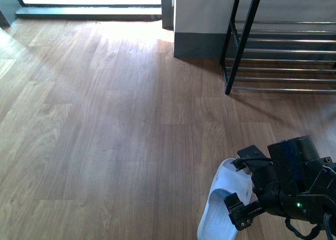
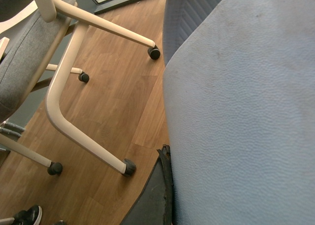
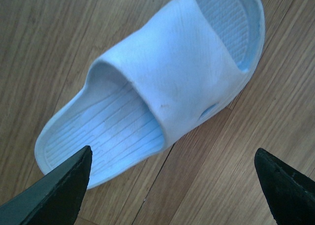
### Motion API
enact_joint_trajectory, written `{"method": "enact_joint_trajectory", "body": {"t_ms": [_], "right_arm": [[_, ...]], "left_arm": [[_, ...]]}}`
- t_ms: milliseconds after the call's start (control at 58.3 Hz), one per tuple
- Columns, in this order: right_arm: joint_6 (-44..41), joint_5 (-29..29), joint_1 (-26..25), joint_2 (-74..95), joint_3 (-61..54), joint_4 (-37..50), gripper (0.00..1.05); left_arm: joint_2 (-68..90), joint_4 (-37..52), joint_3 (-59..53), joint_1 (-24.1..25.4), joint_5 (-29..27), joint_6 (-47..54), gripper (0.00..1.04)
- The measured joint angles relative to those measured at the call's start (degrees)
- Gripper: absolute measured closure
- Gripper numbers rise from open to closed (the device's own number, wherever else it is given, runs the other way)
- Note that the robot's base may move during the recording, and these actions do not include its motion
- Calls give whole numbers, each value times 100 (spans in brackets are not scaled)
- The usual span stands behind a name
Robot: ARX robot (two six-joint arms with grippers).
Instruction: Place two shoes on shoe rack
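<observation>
Shoe: one pale blue slide, lower right of the front view, flat on the wood floor.
Axis: runs up the frame, strap end farthest from the robot, toward the shoe rack at upper right.
Right tool: spread wide, holding nothing, over the right side of the slide's strap.
Left tool: holding the other pale blue slide; its wrist view shows that slide up close and chair legs.
Room: open floor between slide and rack.

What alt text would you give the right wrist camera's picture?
A pale blue slide slipper lies on a wooden floor. The right gripper is wide open, its two black fingertips showing near the slipper's heel end.
</observation>
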Motion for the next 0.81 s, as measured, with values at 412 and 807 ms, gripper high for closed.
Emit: {"method": "enact_joint_trajectory", "body": {"t_ms": [412,807], "right_arm": [[114,24,-92,258,422,-417,9],[116,280,-162,973,1062,-275,9]], "left_arm": [[0,0,0,0,0,0,103],[0,2,0,0,2,0,103]]}}
